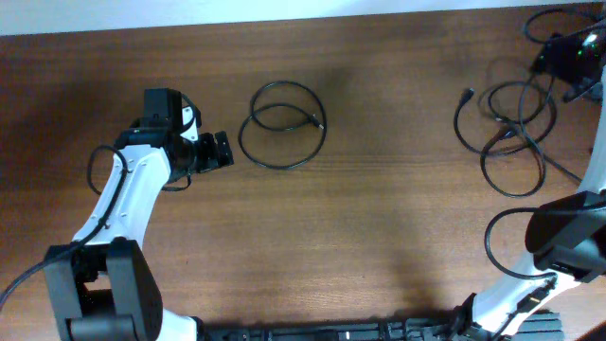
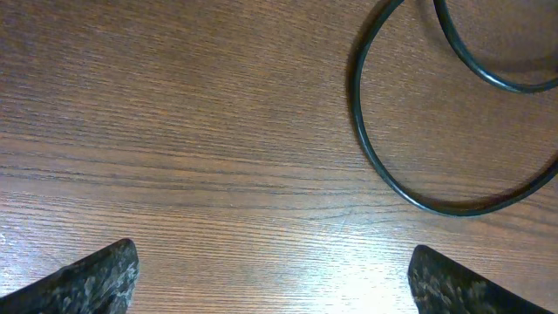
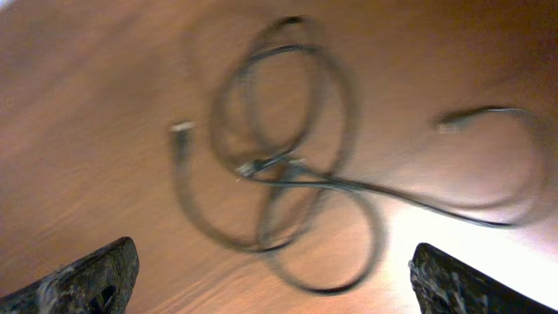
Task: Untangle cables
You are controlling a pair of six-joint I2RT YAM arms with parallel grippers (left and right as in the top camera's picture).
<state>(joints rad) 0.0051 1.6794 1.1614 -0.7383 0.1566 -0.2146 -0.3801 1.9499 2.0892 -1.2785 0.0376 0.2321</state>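
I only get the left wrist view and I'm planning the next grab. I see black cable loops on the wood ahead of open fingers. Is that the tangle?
Observer: No. Overhead, that coiled cable is one tidy double loop lying alone, just beyond the left gripper.
Operator: Where's the tangle?
Observer: The tangled cables lie far over on the right side of the table, several loops overlapping.
Operator: Is the right arm holding any?
Observer: No. Its blurred wrist view shows the right gripper open, the tangle ahead of it, untouched.
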